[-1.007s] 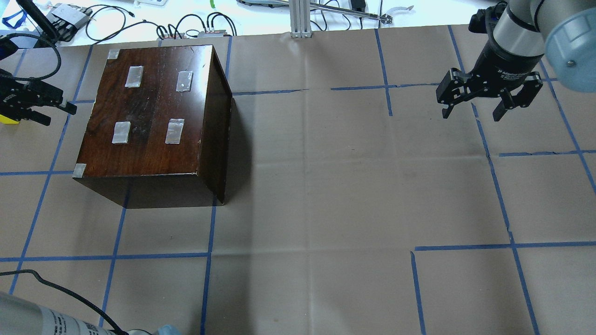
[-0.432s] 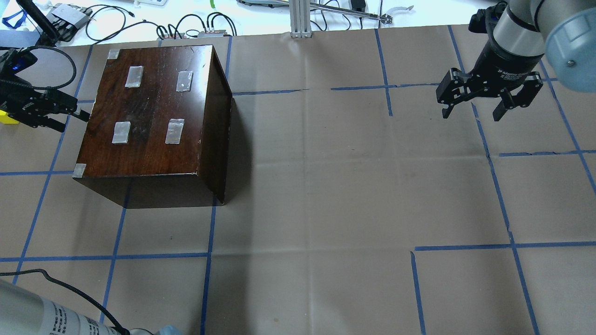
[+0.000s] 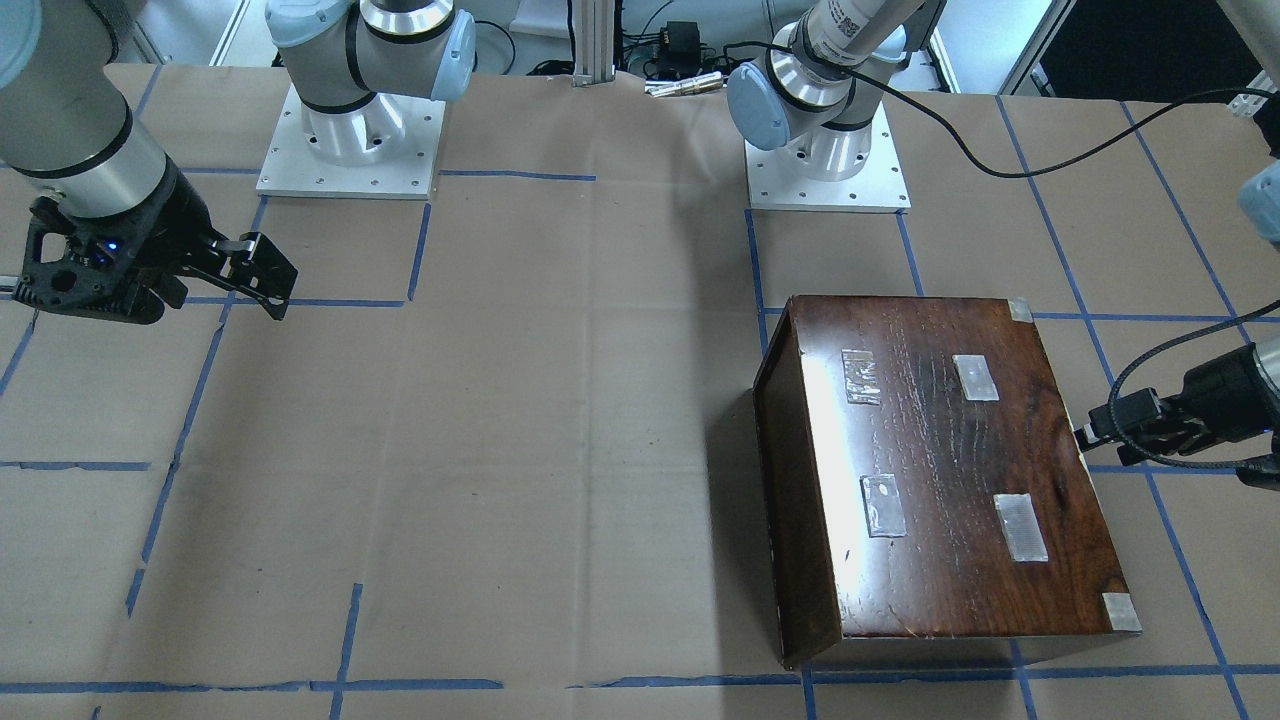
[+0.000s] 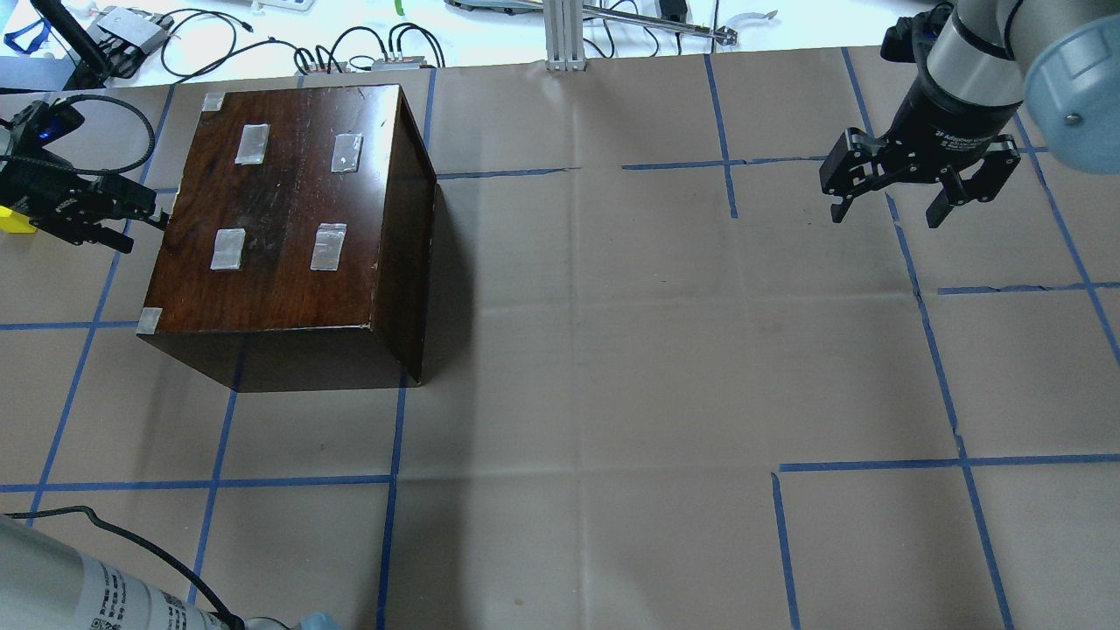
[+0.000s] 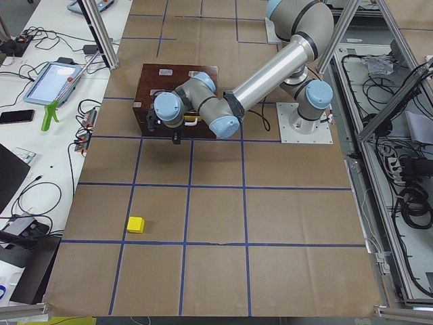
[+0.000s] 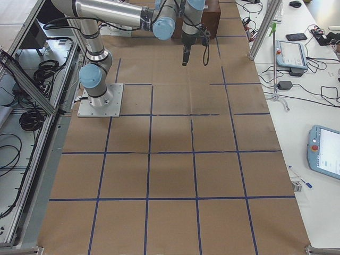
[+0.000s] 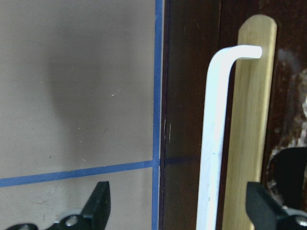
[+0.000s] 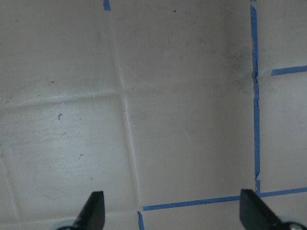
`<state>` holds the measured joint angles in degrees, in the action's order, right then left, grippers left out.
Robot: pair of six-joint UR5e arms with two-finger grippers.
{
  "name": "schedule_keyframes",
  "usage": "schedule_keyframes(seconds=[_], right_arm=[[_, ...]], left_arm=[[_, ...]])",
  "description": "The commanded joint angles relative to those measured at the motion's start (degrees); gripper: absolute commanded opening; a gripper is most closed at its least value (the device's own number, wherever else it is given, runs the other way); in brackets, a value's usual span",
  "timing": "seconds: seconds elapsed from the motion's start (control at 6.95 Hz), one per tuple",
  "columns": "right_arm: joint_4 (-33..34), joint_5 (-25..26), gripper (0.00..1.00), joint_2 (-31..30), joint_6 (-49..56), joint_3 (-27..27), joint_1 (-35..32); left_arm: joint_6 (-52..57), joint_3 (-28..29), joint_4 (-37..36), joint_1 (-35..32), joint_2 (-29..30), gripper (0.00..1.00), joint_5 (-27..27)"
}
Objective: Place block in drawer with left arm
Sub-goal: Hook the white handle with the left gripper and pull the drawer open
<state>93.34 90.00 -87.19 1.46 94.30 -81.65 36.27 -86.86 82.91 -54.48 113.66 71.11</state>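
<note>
We are only starting: our left gripper (image 4: pixel 136 226) is hovering wide open and empty by the white handle (image 7: pixel 213 143) of the shut drawer (image 7: pixel 189 120), the one yellow block (image 5: pixel 136 224) is lying on the table (image 5: pixel 270 223) well apart from the one cabinet (image 4: pixel 280 201), and our right gripper (image 4: pixel 886 214) is hanging open too.

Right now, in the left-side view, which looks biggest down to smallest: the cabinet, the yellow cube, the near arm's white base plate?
Dark wooden cabinet, partly hidden by the left arm; then white base plate; then yellow block, smallest.
</note>
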Motion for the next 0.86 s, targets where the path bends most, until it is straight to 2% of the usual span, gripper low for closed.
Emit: schedule_keyframes(seconds=[0.0, 0.72], right_arm=[[0.0, 0.0, 1.0, 0.0, -0.05, 0.0, 0.0], [0.0, 0.0, 1.0, 0.0, 0.03, 0.0, 0.0]], left_arm=[[0.03, 0.2, -0.29, -0.02, 1.39, 0.99, 0.16], [-0.15, 0.29, -0.91, 0.07, 2.18, 0.99, 0.34]])
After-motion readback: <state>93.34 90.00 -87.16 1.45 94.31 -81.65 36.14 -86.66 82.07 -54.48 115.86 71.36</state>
